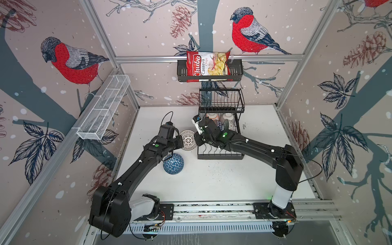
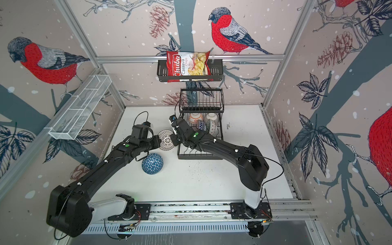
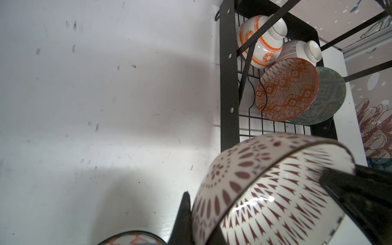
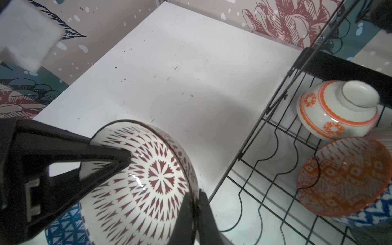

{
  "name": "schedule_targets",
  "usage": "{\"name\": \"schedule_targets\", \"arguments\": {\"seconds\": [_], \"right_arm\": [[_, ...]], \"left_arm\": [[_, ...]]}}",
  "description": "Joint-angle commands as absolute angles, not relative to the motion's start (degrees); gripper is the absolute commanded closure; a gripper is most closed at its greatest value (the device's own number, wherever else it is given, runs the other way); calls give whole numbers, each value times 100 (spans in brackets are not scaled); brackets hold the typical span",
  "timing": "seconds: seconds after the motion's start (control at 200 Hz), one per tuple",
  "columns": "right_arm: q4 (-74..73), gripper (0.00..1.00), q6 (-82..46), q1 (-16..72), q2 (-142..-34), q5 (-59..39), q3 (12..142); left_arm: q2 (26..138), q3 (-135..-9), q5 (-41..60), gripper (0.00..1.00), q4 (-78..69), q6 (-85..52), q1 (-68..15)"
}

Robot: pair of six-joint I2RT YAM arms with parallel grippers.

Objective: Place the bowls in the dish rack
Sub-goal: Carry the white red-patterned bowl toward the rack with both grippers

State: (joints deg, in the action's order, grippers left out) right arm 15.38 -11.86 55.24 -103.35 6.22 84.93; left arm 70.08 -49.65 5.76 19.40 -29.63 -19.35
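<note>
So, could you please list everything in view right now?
Dotted ceramic bowl: one, maroon-on-white, gripped beside the rack
Triangle-patterned ceramic bowl: one, blue, upright on table
Racked ceramic bowls: four visible, orange-floral, pink-lined, orange-geometric, grey-green, lower tier
Two-tier wire dish rack: one, black, back of table
Cassava chips bag: one, red, in the wall shelf
Slotted metal shelf: one, black, back wall
Mesh basket: one, white, left wall
Table: one, white
Left fingers, right fingers: black, each pinching the dotted bowl's rim
</note>
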Motion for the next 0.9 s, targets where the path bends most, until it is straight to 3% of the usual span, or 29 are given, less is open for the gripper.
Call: {"name": "schedule_targets", "arguments": {"seconds": [0.0,0.145,0.31,0.61,0.74,0.895], "right_arm": [[1241,100,-1197,5511,-10218,609,8429],[1224,100,-1229,5394,-10122,571,8321],[1183,88,-1221,5190,-9961,426,8116],[824,50,-1306,4424,-9360,-970,7516],[601,28,-1283,4072,-9064,-1777,7181],[392,11,-1301,3735,-8668,-2407,6781]], "left_arm": [[7121,-5010,661,100,1427,-3053,-1944],[7331,-5010,887,100,1102,-3133,-1947],[7577,-4995,1272,100,632,-3245,-1949],[7808,-5115,1914,100,-26,-3174,-1943],[7852,-5141,2312,100,-360,-3103,-1944],[7919,-5107,2799,100,-785,-3173,-1945]]}}
